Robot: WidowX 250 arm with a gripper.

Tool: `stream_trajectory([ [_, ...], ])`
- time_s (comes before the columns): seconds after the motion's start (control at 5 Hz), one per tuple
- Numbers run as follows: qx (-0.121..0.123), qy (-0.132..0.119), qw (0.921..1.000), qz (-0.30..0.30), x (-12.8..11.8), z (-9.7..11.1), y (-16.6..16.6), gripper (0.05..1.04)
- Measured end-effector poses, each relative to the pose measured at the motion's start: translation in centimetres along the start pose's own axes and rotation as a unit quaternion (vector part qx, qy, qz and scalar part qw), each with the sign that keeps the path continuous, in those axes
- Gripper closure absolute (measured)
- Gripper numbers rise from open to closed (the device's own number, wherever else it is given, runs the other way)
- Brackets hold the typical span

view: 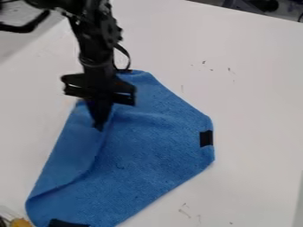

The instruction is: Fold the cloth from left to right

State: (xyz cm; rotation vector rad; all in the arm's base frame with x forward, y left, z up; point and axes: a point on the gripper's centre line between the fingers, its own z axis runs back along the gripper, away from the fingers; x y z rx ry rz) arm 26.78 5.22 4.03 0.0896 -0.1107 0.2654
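Currently: cloth (160, 153) part-folded from its left side, claw (99, 127) down on the flap (65, 153).

Going left to right. Yellow thing (21, 222) low on the left, cut off by the view's border, near the cloth's near left corner. Too little of it shows to name it.

Cloth is blue, on the white table (254, 93), left of the table's middle. It reaches from partway below the table's far edge down to the bottom of the view. Its left side is turned over as a narrow flap. Flap's free edge curves from the near left corner up toward the claw. Black patch (66, 223) on the cloth's near edge.

Arm (95, 42) comes in from the top, toward the left, dark against the table. Thin cable (126, 53) loops out on its right side. Claw points down over the upper left part of the cloth, its tip at the flap near the free edge. Fingers are drawn together; can't tell if fabric is pinched between them.

Right of the claw the cloth lies mostly flat, single layer, with a soft ridge running right. Second black patch (206, 138) on its right edge.

Small dark marks (204, 62) on the table between cloth and far edge, more near the cloth's lower right side. Dark items (260, 5) beyond the far edge, too cropped to name.
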Motion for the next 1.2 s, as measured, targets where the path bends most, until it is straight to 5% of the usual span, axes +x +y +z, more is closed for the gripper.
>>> stream_trajectory([
  [0.2,-0.018,0.005,0.9998,-0.011,0.7,-1.4,-2.0,1.006],
  [0.4,-0.03,0.014,0.9993,-0.016,1.0,-2.3,-3.8,0.855],
  [0.8,-0.023,0.019,0.9993,-0.022,0.9,-1.3,-6.2,0.287],
  [1.0,-0.007,-0.014,0.9998,-0.011,0.9,1.2,-7.3,0.084],
  [1.2,0.007,-0.026,0.9996,-0.011,1.0,1.4,-7.0,0.081],
])
